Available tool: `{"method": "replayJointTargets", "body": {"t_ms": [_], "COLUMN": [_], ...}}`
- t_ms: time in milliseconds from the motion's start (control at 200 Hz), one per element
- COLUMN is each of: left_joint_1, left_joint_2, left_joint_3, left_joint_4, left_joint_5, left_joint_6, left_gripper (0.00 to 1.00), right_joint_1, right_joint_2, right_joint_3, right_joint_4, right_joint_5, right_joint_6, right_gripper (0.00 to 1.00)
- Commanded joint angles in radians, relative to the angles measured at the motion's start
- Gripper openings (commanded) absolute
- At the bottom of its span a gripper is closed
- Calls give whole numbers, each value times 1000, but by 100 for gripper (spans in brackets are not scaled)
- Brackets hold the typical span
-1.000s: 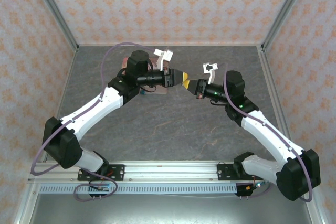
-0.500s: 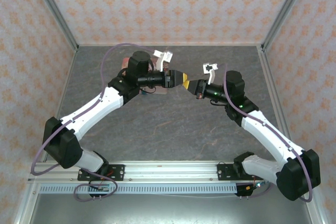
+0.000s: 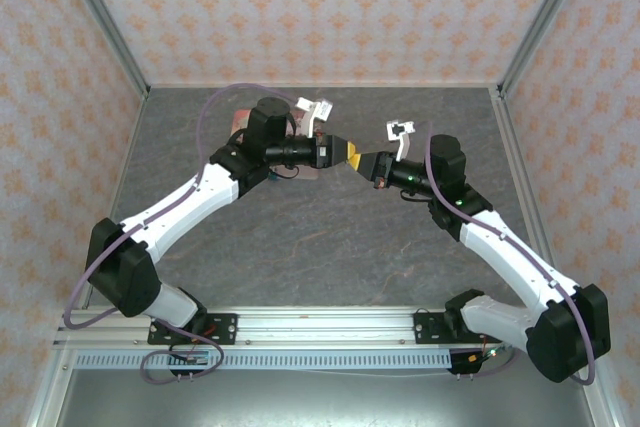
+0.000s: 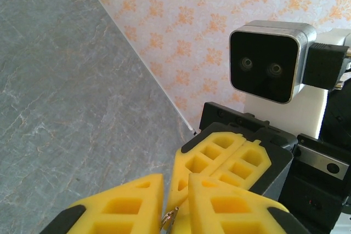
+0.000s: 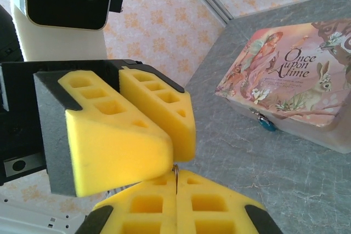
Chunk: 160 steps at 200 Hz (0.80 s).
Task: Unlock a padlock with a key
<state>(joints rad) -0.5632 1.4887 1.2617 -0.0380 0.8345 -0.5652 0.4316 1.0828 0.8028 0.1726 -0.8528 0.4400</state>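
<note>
Top external: two arms reach in from the near edge and meet tip to tip above the middle of the grey table [image 3: 330, 247], the left gripper [image 3: 343, 150] against the right gripper [image 3: 364, 161]. Patterned walls close the table on its left, far and right sides. Open surface stretches from the grippers back to the near rail. One pink box [image 3: 237, 120] peeks out behind the left wrist.

Left wrist: the left gripper's two yellow fingers stand nearly together, with a small glint of metal between them at the bottom edge. Whether they grip it I cannot tell. The right gripper's two fingers, pressed together, meet them head-on.

Right wrist: the right gripper is closed on one thin metal ring [image 5: 176, 175], which rises from the seam to the left gripper's tips. One teal padlock [image 5: 267, 123] sits at the box's front edge, well apart from both grippers.
</note>
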Motion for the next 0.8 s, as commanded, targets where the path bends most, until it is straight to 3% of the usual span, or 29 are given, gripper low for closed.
{"method": "replayJointTargets", "body": {"t_ms": [0,285,375,576,796], "left_joint_1": [-6,-6,-6,-6,-6], "left_joint_2": [0,-35,-47,-77,-109], "left_joint_3": [25,0,-4,-24,-33], "left_joint_4": [1,40,54,101,160], "left_joint_5": [17,-27,-38,-62,-76], "left_joint_6": [17,16,17,18,0], "left_gripper": [15,0,0,0,0], "right_joint_1": [6,7,6,4,-32], "right_joint_2": [-9,-51,-75,-134,-148], "right_joint_3": [12,-36,-51,-43,3], "right_joint_4": [27,-1,-23,-84,-17], "right_joint_5": [6,48,72,90,-5], "right_joint_6": [-23,-14,-15,-46,-14], "right_gripper": [0,2,8,36,44]}}
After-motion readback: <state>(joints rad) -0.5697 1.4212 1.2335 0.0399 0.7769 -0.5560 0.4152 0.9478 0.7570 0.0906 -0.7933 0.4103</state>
